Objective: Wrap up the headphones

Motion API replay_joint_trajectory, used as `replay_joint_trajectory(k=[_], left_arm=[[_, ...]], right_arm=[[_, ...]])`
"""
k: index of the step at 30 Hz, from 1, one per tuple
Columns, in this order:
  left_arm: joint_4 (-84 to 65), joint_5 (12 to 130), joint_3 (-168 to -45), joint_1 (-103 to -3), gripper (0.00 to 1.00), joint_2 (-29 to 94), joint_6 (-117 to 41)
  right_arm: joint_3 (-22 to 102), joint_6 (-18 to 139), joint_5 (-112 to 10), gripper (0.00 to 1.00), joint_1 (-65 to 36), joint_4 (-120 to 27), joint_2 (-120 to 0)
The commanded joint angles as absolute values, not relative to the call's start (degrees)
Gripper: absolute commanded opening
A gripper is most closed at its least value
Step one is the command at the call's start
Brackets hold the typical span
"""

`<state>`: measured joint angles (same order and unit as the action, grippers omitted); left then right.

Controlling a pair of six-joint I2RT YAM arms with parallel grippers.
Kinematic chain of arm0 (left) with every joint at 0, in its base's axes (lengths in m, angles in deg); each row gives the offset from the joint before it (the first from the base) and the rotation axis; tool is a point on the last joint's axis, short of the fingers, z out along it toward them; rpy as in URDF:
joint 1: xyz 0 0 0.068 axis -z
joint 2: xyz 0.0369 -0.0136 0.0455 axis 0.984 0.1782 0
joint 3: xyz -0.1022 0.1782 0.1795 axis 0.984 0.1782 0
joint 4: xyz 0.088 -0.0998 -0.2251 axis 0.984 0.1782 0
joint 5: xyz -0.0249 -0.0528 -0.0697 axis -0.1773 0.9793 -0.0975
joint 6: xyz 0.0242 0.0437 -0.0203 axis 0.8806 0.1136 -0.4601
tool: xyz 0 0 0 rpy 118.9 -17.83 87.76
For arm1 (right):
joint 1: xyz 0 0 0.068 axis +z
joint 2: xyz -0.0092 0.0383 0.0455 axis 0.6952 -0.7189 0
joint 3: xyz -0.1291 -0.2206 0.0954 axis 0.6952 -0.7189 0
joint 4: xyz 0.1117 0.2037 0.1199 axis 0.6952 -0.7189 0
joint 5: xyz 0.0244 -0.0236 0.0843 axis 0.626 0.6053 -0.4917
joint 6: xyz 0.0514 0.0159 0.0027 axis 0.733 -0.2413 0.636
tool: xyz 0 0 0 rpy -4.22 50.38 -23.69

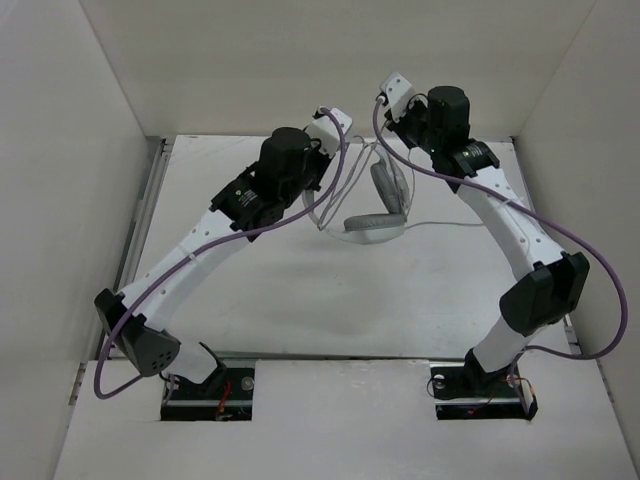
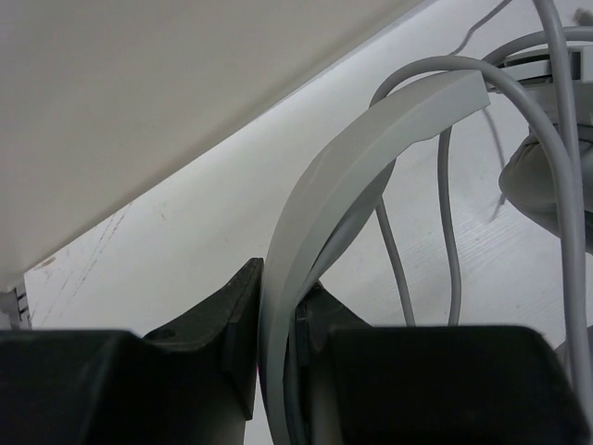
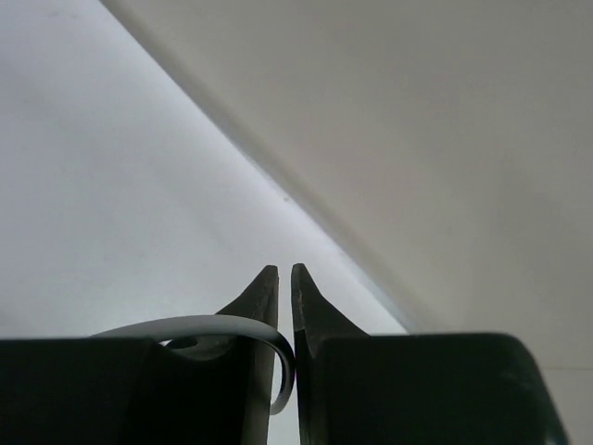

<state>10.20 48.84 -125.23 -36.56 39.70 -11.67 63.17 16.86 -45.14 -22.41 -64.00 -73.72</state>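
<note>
The left tool (image 2: 281, 283) is clamped on the pale grey headband (image 2: 371, 148) of the headphones (image 1: 375, 225), which are held up well above the worktop (image 1: 300, 290), between the two arms. The right tool (image 3: 285, 271) has its fingers almost together, and the thin cable (image 3: 204, 324) curves into the slit between them. Whether it pinches the cable I cannot tell.

White table (image 1: 330, 300), plain white walls (image 1: 300, 60) on 3 sides, even light
</note>
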Motion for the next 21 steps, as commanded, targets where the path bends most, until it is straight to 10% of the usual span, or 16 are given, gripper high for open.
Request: replay_joint_trajectory(k=[1,21], left_arm=[[6.8,52.6,-132.5,-35.5,0.00,35.6,-15.7],[11.0,59.4,-159.6,-36.5,0.00,44.1,-22.6]], right_arm=[[66.4,27.2,-55.3,0.17,-23.2,-64.7,-75.1],[56.7,74.9,-98.0,0.19,-21.9,-44.8,-79.2]])
